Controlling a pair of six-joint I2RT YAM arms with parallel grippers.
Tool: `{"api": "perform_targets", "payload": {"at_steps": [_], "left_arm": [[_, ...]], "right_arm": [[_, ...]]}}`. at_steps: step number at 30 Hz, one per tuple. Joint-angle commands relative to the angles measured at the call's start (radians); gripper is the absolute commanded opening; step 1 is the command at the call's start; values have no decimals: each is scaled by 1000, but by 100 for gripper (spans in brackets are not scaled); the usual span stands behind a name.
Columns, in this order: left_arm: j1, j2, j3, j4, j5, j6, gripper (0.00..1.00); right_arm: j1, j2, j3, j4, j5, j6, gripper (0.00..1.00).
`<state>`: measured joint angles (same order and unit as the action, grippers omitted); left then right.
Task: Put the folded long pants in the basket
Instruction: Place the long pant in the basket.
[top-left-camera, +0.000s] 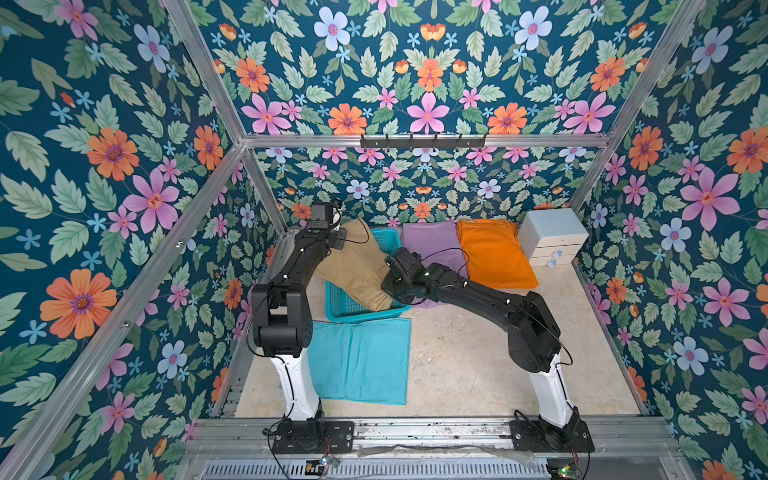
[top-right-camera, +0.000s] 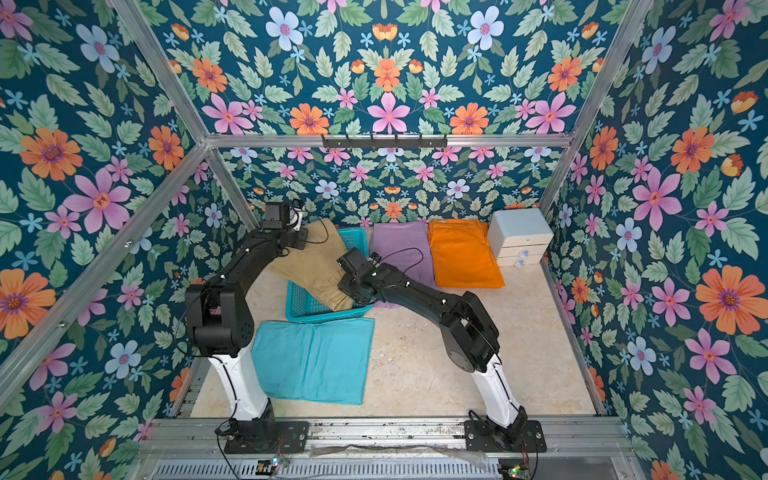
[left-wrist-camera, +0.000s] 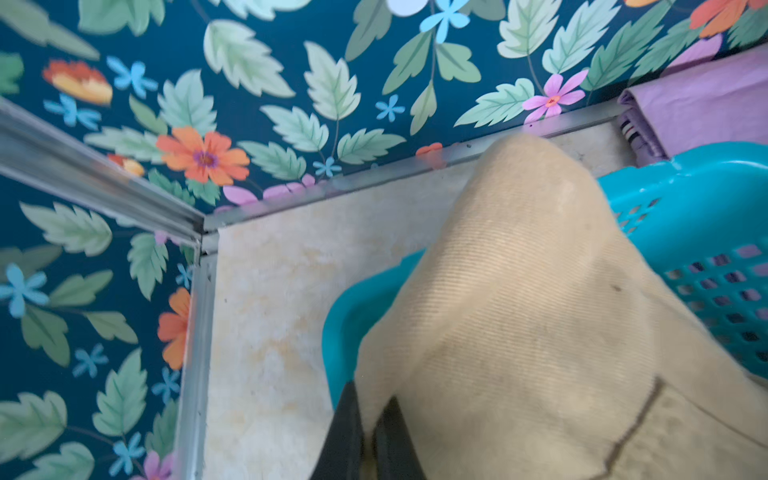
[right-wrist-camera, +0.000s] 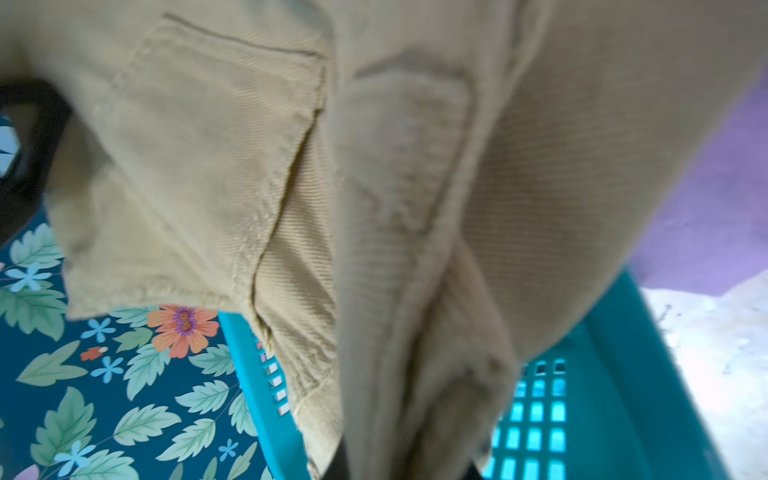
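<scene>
Metal rail (top-left-camera: 432, 432), bottom edge of frame: carries both arm bases.

Turquoise pants (top-left-camera: 359, 361), lower centre: flat folded rectangle on the pale surface (top-left-camera: 478, 353), far edge just beside the basket's near rim.

Basket (top-left-camera: 361, 319), centre: teal, perforated walls. Near end of the khaki pants (top-left-camera: 357, 262) hangs inside it at the near right corner. The rest slants up over the far left rim, held off the surface. Khaki cloth: ribbed twill, pocket seam showing, sagging between both tools.

Right tool (top-left-camera: 390, 294), low end: fingers mostly buried in bunched khaki, clamped on it.

Left tool (left-wrist-camera: 371, 409), high end, up-left of the basket: black fingers pinched on a khaki fold.

Lilac pants (top-left-camera: 432, 245): flat, just right of the basket, partly under the right arm. Orange pants (top-left-camera: 494, 253): flat, touching their right edge.

Drawer box (top-left-camera: 552, 237), upper right at the back wall: drawers pushed in, contents hidden.
</scene>
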<state>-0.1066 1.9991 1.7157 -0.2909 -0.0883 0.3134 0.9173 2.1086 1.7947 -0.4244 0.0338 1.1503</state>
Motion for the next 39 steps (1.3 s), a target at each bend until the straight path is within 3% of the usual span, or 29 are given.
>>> {"api": "perform_targets", "payload": {"at_steps": [1,7,15,20,39], "left_arm": [[-28,36,40,190,-170,161,0],[-33,88,152,173,-127,172,0],[-36,155,263,49,49,238,0],[-55,181,272,6,127,285,0],[-131,304,261,3,125,313,0]], "right_arm": [[26,-32,-35,85,69,-2,0],[94,-67,-108,285,138,-4,0],[148,-3,-82,327,167,129,0],[159,80,30,215,138,202,0],[127,119,-21,140,182,239,0]]}}
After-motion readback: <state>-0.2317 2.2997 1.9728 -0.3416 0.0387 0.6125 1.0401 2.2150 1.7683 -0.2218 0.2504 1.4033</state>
